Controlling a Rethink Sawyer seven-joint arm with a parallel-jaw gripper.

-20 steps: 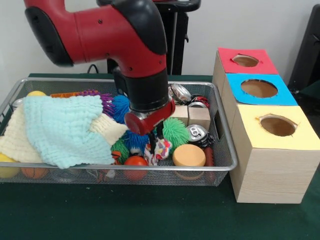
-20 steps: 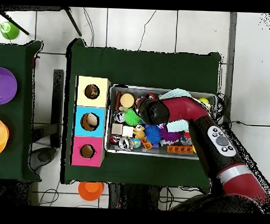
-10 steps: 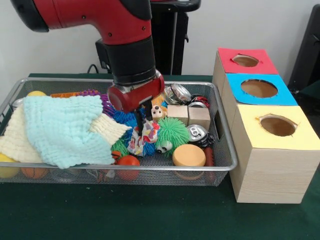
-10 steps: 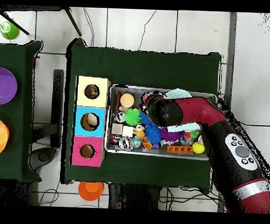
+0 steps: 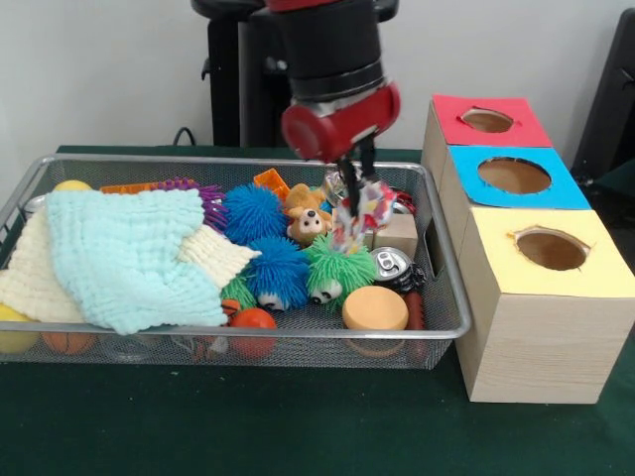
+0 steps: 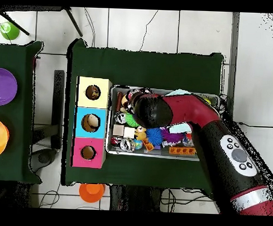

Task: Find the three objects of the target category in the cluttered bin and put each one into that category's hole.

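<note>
My gripper is shut on a small ruffled cloth bundle with a red, blue, yellow and white pattern. It holds the bundle above the right part of the wire mesh bin, over the orange disc. The yellow-topped box's hole lies to the right and nearer the camera, apart from the gripper. In the overhead view the arm's end covers the gripper and the bundle; the yellow hole is to its left, beyond the bin's wall. No other patterned bundle shows.
The bin holds a mint cloth, a cream cloth, blue spiky balls, a green spiky ball, a small bear, a can and an orange disc. Blue-topped and red-topped boxes stand behind the yellow one.
The gripper has risen out of the clutter with the patterned bundle and moved right in the front view, toward the boxes. The spiky balls and bear are uncovered.
</note>
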